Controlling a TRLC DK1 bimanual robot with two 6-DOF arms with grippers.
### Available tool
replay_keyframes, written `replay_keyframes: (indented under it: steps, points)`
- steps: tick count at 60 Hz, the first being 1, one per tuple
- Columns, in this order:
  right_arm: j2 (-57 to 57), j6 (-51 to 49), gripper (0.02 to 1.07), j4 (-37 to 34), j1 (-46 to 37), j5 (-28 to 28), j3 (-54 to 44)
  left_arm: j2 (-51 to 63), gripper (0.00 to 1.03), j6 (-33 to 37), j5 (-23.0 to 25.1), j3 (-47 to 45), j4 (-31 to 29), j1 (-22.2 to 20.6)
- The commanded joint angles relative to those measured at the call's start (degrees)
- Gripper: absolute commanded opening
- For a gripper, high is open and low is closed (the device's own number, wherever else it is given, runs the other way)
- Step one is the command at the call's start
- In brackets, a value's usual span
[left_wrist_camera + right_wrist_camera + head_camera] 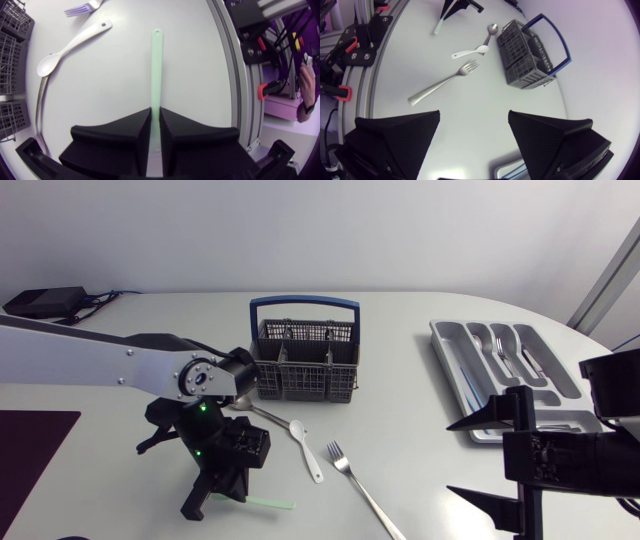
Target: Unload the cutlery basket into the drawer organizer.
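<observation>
Left claw point(155, 114) is pinched shut on one end of a flat-lying green utensil point(156, 70), likely for lifting off the surface point(195, 75). Right claw point(474, 119) is parked wide open and empty near the organizer point(460, 375).

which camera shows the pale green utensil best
Left wrist view: the green utensil runs full length ahead, clamped between the jaws. Head view shows a short sliver; right wrist view only a tiny far-off strip.

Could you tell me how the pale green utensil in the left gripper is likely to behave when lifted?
The green utensil looks thin and plastic, so probably light and slightly bendy. The left gripper pinches one end, so the long free end may droop. Its smooth flat sides could slip.
</observation>
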Motion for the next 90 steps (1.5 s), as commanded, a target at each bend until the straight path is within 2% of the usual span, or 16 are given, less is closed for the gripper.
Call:
replay_keyframes:
  steps: [1, 7, 19, 28, 32, 36, 45, 56, 65, 70, 74, 87, 90]
  points:
    - [-3.04, 5.66, 0.95, 3.05, 3.69, 1.52, -1.34, -2.66, 0.08, -4.42, 1.74, 2.29, -1.56, -0.22]
    - [-3.57, 11.98, 0.92, 5.95, 13.18, 7.76, -1.61, -3.89, 0.08, -11.01, 3.15, 4.22, -2.79, -0.57]
    - [-0.14, 19.54, 0.92, 13.25, 33.57, 22.52, -1.78, -4.6, 0.08, -16.55, 7.9, 10.29, -11.14, -1.71]
    - [4.51, 20.25, 0.93, 16.41, 39.55, 24.63, -0.11, -3.89, 0.08, -19.63, 10.01, 14.77, -15.53, -2.94]
    - [7.33, 21.65, 1.03, 16.68, 41.22, 24.81, 1.56, -3.28, 0.08, -20.77, 11.06, 16.17, -16.68, -3.12]
    - [9.7, 23.23, 1.03, 16.77, 42.71, 24.81, 2.87, -2.31, 0.08, -21.03, 11.24, 17.32, -17.73, -3.47]
    - [12.42, 23.32, 1.02, 20.81, 47.63, 28.85, 3.49, -0.55, 0.08, -20.94, 13.17, 18.46, -18.87, -3.91]
    - [16.29, 22.79, 0.76, 26.43, 50.97, 33.86, 3.66, 0.85, 0.08, -21.03, 15.19, 19.78, -20.28, -5.05]
    - [19.02, 22.53, 0.74, 29.07, 53.61, 36.15, 4.02, 2.87, 0.08, -21.38, 16.33, 22.33, -21.6, -4.97]
    - [20.42, 22.0, 0.63, 30.04, 54.93, 36.76, 4.19, 3.84, 0.08, -21.65, 17.3, 23.47, -22.39, -4.97]
    - [21.57, 21.48, 0.5, 31.44, 56.25, 37.73, 4.19, 4.63, 0.08, -21.56, 17.65, 24.61, -23.53, -4.97]
    - [22.88, 19.98, 0.38, 32.76, 57.21, 39.4, 4.1, 6.13, 0.08, -21.47, 18.44, 26.72, -26.34, -5.05]
    - [23.23, 19.01, 0.29, 33.55, 57.21, 40.28, 3.58, 6.56, 0.08, -21.3, 19.32, 27.6, -27.84, -5.14]
